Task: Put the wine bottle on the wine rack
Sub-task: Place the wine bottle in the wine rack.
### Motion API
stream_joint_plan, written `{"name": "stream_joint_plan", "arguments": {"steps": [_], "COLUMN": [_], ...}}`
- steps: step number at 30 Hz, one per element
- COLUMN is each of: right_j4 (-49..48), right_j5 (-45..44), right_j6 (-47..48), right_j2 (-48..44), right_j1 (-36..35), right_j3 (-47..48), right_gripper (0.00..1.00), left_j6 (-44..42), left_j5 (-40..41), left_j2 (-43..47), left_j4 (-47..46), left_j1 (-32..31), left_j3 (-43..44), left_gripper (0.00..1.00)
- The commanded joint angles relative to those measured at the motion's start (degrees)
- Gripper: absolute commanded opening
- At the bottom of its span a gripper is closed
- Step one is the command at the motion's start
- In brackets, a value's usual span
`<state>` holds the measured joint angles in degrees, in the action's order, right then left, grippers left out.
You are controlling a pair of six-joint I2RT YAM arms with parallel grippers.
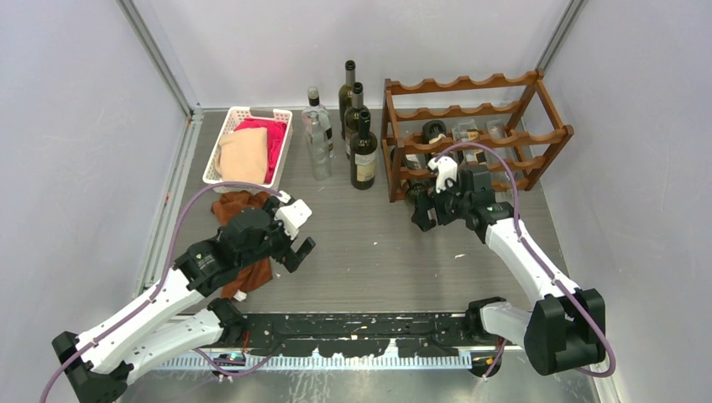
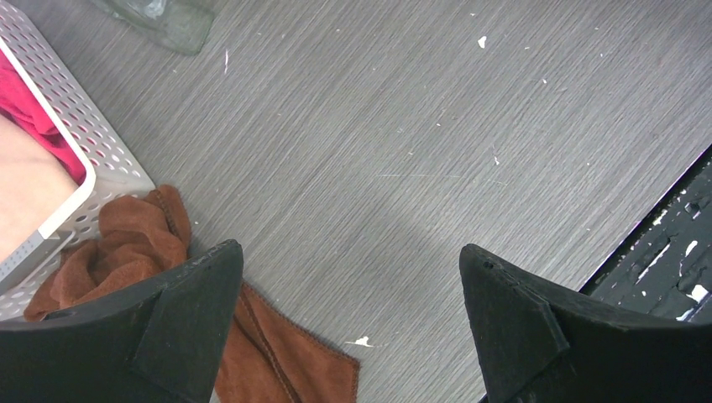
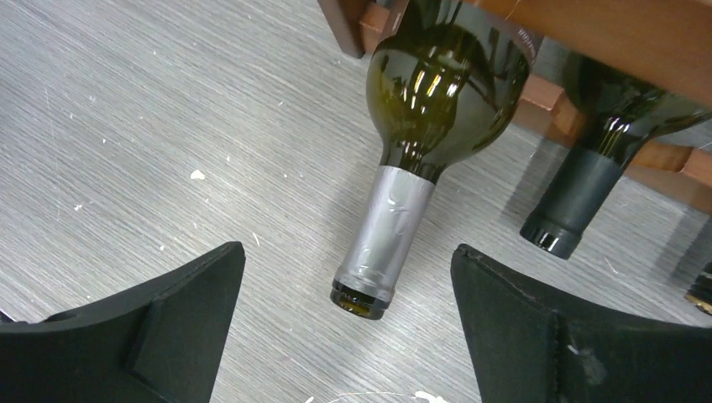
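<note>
— what could go wrong from here?

— the green wine bottle [image 3: 445, 75] lies on the lowest tier of the wooden wine rack [image 1: 470, 84]. its silver-foiled neck sticks out toward me, right in the gap between the fingers of my right gripper [image 3: 344, 252]. if i draw back crooked or swing sideways, a finger could clip that neck and drag or roll the bottle off its scallop. the black-capped bottle [image 3: 579, 193] just beside it could catch a careless turn too.

— is the bottle seated well?

— it looks so to me, but the rear rail is hidden, so i cannot tell how firmly.

— and your hands?

— my right hand sits low at the rack's front, pointed at the bottom tier, fingers spread wide and holding nothing. my left gripper [image 2: 351, 252] hovers over the grey table [image 2: 403, 151], well apart from the rack, also spread and empty. a brown cloth [image 2: 134, 243] lies beneath one finger and the white basket [image 2: 101, 159] is near.
</note>
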<state>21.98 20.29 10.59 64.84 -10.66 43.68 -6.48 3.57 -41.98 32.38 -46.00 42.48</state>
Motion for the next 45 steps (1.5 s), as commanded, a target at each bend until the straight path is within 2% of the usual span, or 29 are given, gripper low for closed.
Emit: {"name": "stream_joint_plan", "arguments": {"steps": [1, 3, 7, 13, 25, 29, 33, 39, 42, 45], "right_j4": [-3.5, -5.24, -7.74, -7.65, -11.18, -15.34, -15.7, -17.38, -16.99, -15.79], "right_j5": [0.4, -2.92, -6.16, -6.55, -3.6, -3.29, -5.21, -5.9, -5.92, -6.01], "right_j6": [-1.09, -3.64, -6.77, -10.28, -21.66, -26.19, -29.94, -30.37, -30.51, -30.76], "right_j2": [-0.9, 0.12, 1.55, 3.96, 5.98, 4.5, 7.04, 9.35, 10.23, 10.21], "right_j1": [-0.02, -0.03, -0.1, -0.36, -0.35, -0.49, -0.57, -0.66, -0.66, -0.68], "right_j3": [-1.34, -1.9, -2.84, -2.7, -4.91, -6.66, -5.86, -5.46, -4.61, -4.14], "right_gripper": [0.93, 0.81, 0.63, 0.52, 0.16, 0.14, 0.14, 0.15, 0.18, 0.29], "left_j6": [0.06, 0.0, 0.05, -0.02, -0.11, -0.24, -0.29, -0.37, -0.31, -0.31], "left_j5": [-1.36, -1.36, -1.37, -1.51, -1.29, -1.15, -1.06, -0.97, -1.1, -1.2], "left_j2": [1.02, 1.02, 1.11, 1.37, 1.61, 1.31, 0.78, 0.58, 0.65, 0.67], "left_j4": [-3.05, -3.04, -2.99, -3.02, -3.07, -3.27, -3.24, -3.27, -3.29, -3.35], "left_j1": [0.18, 0.2, 0.21, 0.21, 0.2, 0.21, 0.29, 0.64, 0.73, 0.73], "left_j3": [1.55, 1.55, 1.64, 1.64, 1.53, 1.38, 1.38, 1.36, 1.29, 1.29], "left_gripper": [0.99, 0.99, 0.99, 0.98, 0.98, 0.99, 0.98, 0.99, 0.98, 0.99]}}
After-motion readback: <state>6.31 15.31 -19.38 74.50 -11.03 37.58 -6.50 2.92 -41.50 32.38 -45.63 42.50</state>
